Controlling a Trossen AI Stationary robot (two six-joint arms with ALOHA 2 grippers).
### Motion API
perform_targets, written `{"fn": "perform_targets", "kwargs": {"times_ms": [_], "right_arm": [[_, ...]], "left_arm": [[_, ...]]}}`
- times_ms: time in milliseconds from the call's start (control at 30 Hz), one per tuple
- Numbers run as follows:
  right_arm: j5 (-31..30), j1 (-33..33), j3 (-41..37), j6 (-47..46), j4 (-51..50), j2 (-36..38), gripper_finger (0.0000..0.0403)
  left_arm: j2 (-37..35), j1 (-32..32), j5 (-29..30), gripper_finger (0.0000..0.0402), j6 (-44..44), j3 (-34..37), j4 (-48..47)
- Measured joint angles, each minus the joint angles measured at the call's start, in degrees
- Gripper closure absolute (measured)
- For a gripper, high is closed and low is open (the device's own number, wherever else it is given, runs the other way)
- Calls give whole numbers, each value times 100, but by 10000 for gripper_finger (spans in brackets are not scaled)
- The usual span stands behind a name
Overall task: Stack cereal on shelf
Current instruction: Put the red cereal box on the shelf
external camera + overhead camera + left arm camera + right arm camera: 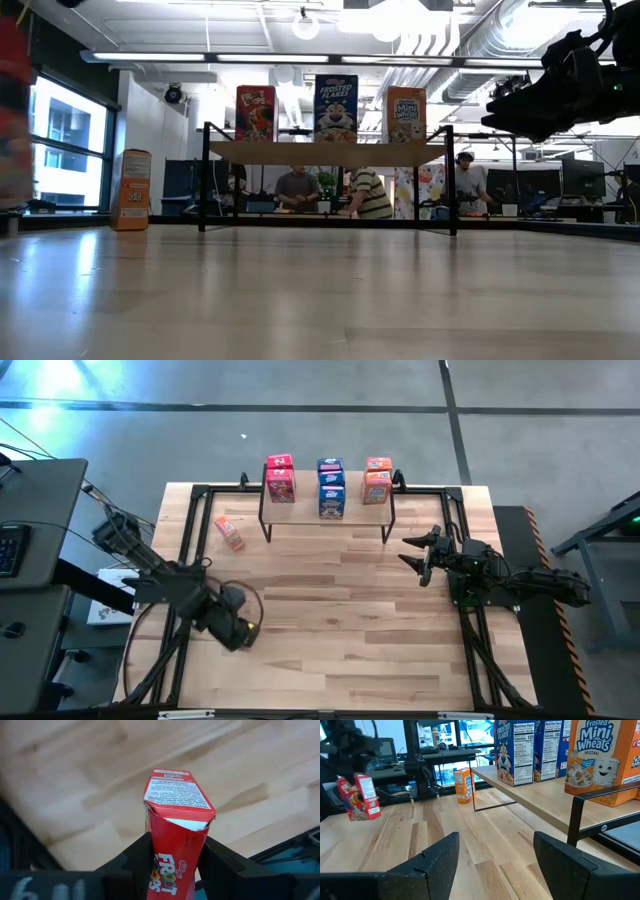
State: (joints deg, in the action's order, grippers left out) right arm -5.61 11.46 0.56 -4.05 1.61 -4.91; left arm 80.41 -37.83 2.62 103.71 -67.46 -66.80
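Froot Loops box [175,840] clamped in the left gripper [172,870], fingers pressed on both broad faces, long axis running out beyond the fingertips, top flap torn or dented. Held above the near-left part of the table [330,650]; seen from the right wrist as a red box [359,797] in the air. Shelf [328,520] far and to the right of that claw, well apart, so the carry goes away from the near edge and rightward. Left arm clearly nearer the load; right gripper [425,555] spread open and empty, hovering just beside the shelf's right end.

On the plank: a red stack [281,478] at the left, a blue Frosted Flakes stack [331,487] in the middle, an orange Mini Wheats stack [377,480] at the right. Probably the red stack as the target, though its height is hard to judge from above. One orange box [230,532] standing on the table left of the shelf, still to be shelved.

Light wooden boards, black frame round the edge. Beyond the far side, people seated at desks under the shelf line in the low view.
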Motion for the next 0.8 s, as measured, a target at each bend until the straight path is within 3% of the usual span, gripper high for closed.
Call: {"fn": "perform_targets", "kwargs": {"times_ms": [367, 800], "right_arm": [[0, 1, 0, 0, 0, 0, 155], [0, 1, 0, 0, 0, 0, 155]], "left_arm": [[-651, 1506, 406, 273, -2734, -2, -53], [-983, 3612, 417, 273, -6875, -446, -209]]}}
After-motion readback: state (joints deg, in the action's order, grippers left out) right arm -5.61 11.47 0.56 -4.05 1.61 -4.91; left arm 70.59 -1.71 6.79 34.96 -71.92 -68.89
